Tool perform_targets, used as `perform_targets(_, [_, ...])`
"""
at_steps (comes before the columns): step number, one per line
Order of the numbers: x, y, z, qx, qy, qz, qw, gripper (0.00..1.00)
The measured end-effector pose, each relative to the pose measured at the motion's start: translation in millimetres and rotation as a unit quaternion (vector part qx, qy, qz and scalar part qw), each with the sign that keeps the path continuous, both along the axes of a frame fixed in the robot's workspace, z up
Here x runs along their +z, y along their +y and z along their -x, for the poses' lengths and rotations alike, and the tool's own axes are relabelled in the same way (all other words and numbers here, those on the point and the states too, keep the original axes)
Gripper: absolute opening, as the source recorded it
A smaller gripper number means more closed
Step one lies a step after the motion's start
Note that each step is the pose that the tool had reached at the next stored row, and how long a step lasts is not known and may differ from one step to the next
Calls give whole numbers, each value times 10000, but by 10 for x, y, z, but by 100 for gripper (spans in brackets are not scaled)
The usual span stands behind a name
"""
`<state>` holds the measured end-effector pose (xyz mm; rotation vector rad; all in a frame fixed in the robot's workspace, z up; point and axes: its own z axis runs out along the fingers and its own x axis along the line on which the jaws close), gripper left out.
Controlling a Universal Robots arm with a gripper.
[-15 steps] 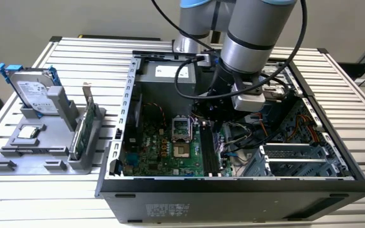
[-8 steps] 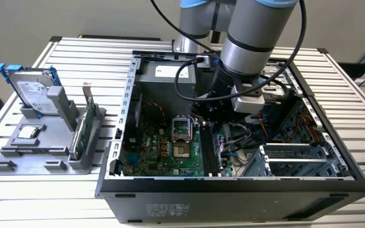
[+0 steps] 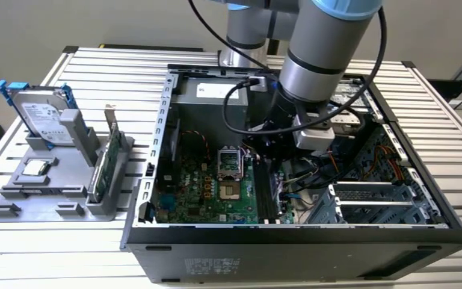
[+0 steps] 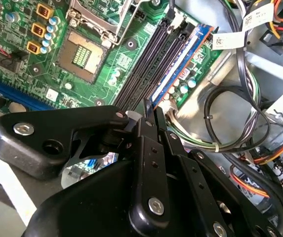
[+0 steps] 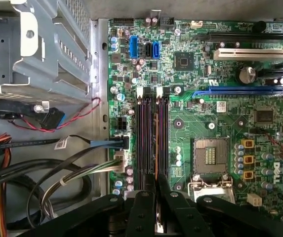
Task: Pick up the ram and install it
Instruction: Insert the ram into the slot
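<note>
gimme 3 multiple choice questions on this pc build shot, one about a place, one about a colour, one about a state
1. Where is the ram?
A. in the grey holder on the table
B. standing along a memory slot on the motherboard
C. lying on the case floor

2. What colour are the hard drive's rails?
A. red
B. yellow
C. blue

3. How is the CPU socket?
A. bare, contacts showing
B. under a cooler
C. covered by cables

Answers:
1 B: the ram runs along a slot on the motherboard, just ahead of the pincer.
2 C: the hard drive has blue rails.
3 A: nothing sits on the CPU socket.
</note>
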<state>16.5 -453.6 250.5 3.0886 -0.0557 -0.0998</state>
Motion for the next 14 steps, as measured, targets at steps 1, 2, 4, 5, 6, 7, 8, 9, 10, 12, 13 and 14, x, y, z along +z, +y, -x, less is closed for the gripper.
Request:
perform_targets(1, [-16,-1,-1,-1,-6,0,10000,0])
perform_targets(2, [-31,-3,-5,0,-9,-1,10000,0])
perform_targets(4, [-50,-6,-17,0,-11,0,10000,0])
perform_targets(5, [-61,-6,-29,-1,-12,0,10000,0])
perform_targets(6, [-69,-6,-43,0,-11,0,10000,0])
perform_targets(7, [-76,-6,-59,0,-11,0,10000,0])
perform_targets(8, [-84,-6,-69,0,-11,0,10000,0])
perform_targets(9, [-94,-6,-74,0,-11,0,10000,0])
perform_targets(10, [-102,-7,-75,0,-11,0,10000,0])
perform_targets(12, [-109,-10,-75,-1,-11,1,10000,0])
perform_targets(13, [-113,-12,-75,-1,-12,1,10000,0])
perform_targets(14, [-122,-14,-75,-1,-12,0,10000,0])
